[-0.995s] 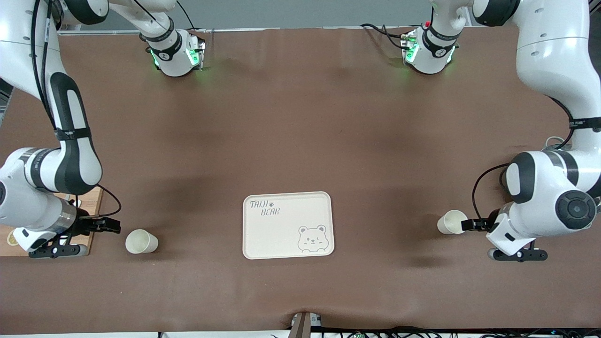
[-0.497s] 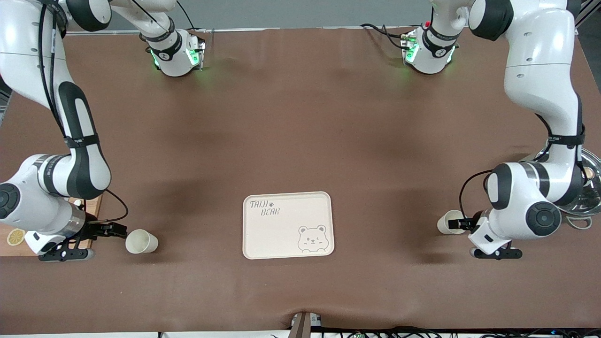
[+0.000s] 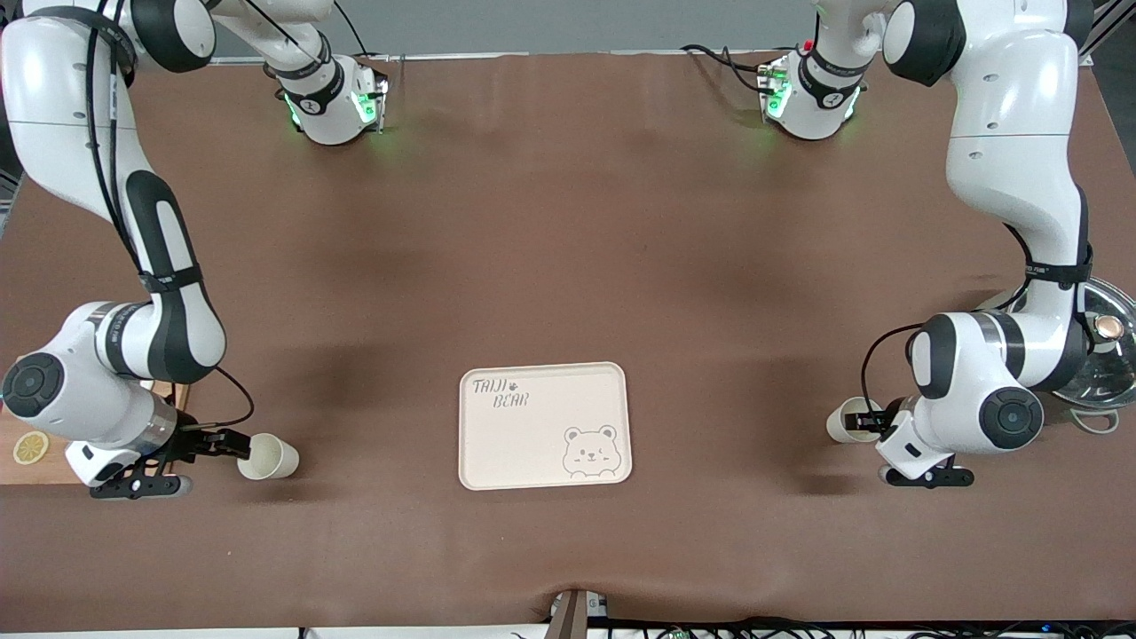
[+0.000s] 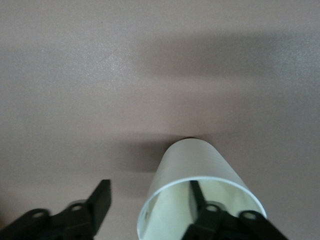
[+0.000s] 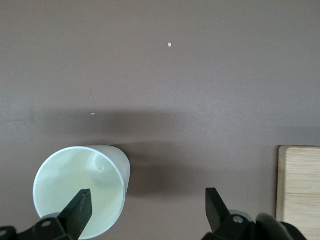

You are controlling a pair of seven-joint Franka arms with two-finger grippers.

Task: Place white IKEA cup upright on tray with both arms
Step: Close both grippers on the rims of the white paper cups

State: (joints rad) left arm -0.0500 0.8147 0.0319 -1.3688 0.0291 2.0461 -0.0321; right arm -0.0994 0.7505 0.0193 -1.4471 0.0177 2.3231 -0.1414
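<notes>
While both arms are low over the brown table (image 3: 568, 266), two small white plastic cups lie on their sides on it, one at each end, and neither is on the tray.

The flat cream-white rectangular tray with a grey bear drawing (image 3: 543, 426) rests in the middle part of the table, toward the front camera, with nothing on it.

The left gripper (image 3: 871, 423) is at the cup near the left arm's end of the table (image 3: 845, 421). In the left wrist view the jaws are apart: one black finger (image 4: 197, 197) reaches inside the open mouth of this cup (image 4: 192, 175), and the other finger (image 4: 100, 200) is outside its wall, so the wall stands between them, not clamped.

The right gripper (image 3: 232, 442) is at the cup near the right arm's end of the table (image 3: 263, 413). In the right wrist view its jaws are wide apart: one finger (image 5: 77, 210) is in front of the open mouth of that cup (image 5: 80, 192), the other finger (image 5: 215, 205) is over bare table, well apart from it.

A light wooden cutting board (image 3: 27, 444) with a lemon slice (image 3: 29, 448) lies by the right arm's end. A shiny metal pot lid (image 3: 1100, 355) lies at the left arm's end.
</notes>
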